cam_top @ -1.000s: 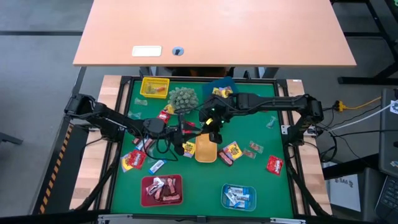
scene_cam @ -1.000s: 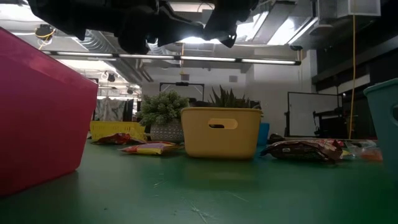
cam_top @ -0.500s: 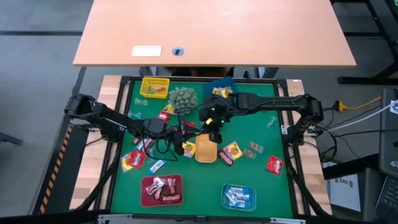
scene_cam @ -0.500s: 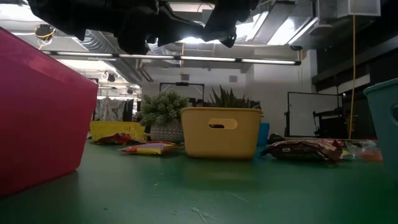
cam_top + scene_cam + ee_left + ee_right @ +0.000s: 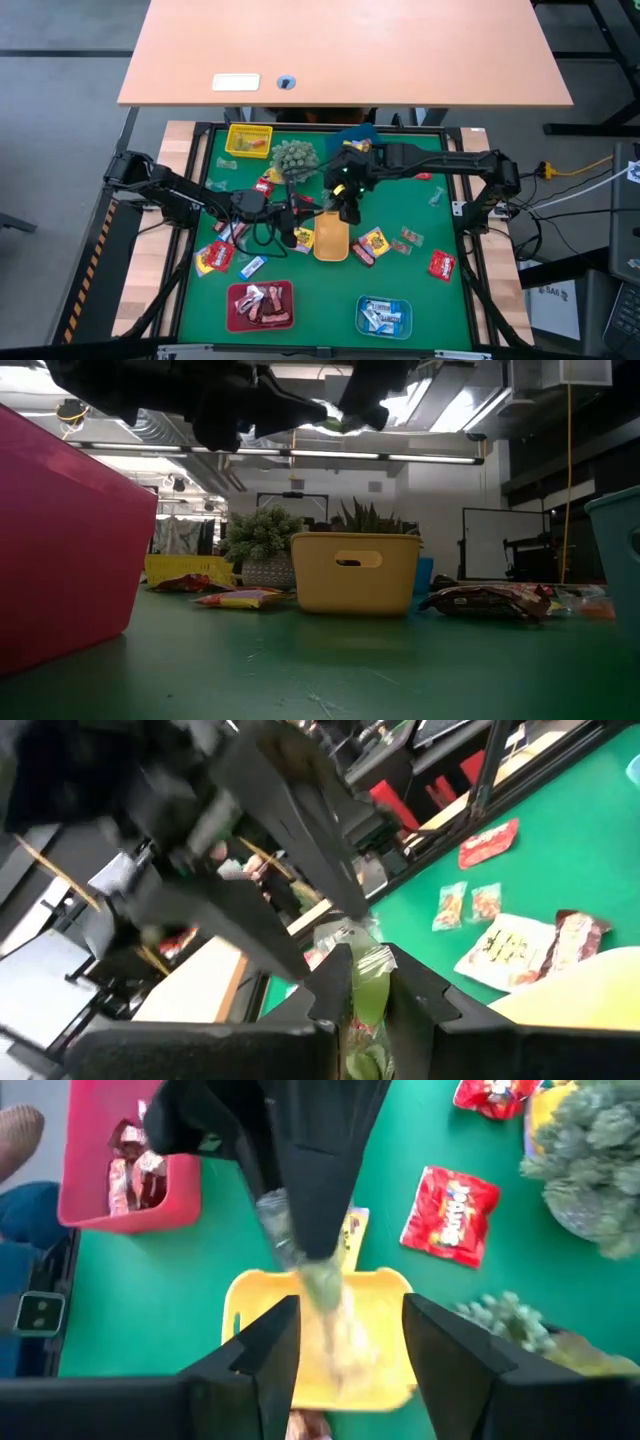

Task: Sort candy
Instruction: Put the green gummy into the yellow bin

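Candy [image 5: 216,257] lay partly sorted — some in the red tray [image 5: 260,305] and blue tray [image 5: 384,316], much loose on the table [image 5: 310,290]. The left gripper [image 5: 368,1003] pinched a green sweet [image 5: 366,995] above the yellow tray [image 5: 332,240]; the right gripper [image 5: 350,1342] stood spread.

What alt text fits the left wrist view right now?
The left tool pinches a pale green candy in front of the right arm. Beyond lie green mat, loose sweets and a yellow tray rim.
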`<state>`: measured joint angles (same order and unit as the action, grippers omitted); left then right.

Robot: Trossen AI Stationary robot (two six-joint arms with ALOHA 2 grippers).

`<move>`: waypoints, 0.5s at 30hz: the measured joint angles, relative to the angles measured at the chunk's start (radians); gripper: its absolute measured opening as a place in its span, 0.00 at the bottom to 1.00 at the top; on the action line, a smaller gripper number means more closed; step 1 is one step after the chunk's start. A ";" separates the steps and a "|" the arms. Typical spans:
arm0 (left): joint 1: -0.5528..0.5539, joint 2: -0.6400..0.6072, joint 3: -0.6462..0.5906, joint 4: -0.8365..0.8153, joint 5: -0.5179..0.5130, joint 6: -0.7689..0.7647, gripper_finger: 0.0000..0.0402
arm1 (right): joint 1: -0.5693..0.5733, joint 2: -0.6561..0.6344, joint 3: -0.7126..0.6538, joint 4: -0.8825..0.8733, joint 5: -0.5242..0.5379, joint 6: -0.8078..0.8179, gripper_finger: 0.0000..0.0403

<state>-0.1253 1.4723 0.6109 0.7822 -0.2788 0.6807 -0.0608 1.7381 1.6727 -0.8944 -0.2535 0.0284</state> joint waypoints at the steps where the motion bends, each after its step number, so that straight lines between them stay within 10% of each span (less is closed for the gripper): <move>1: 0.000 0.000 0.000 -0.006 -0.015 -0.001 0.10 | 0.000 -0.002 0.024 -0.037 0.002 -0.010 0.44; 15: 0.102 0.000 0.000 -0.010 -0.421 -0.157 0.10 | -0.005 -0.090 0.154 -0.384 0.093 -0.113 0.43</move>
<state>-0.0230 1.4719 0.6109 0.7723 -0.6999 0.5234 -0.0654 1.6477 1.8267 -1.2781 -0.1608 -0.0842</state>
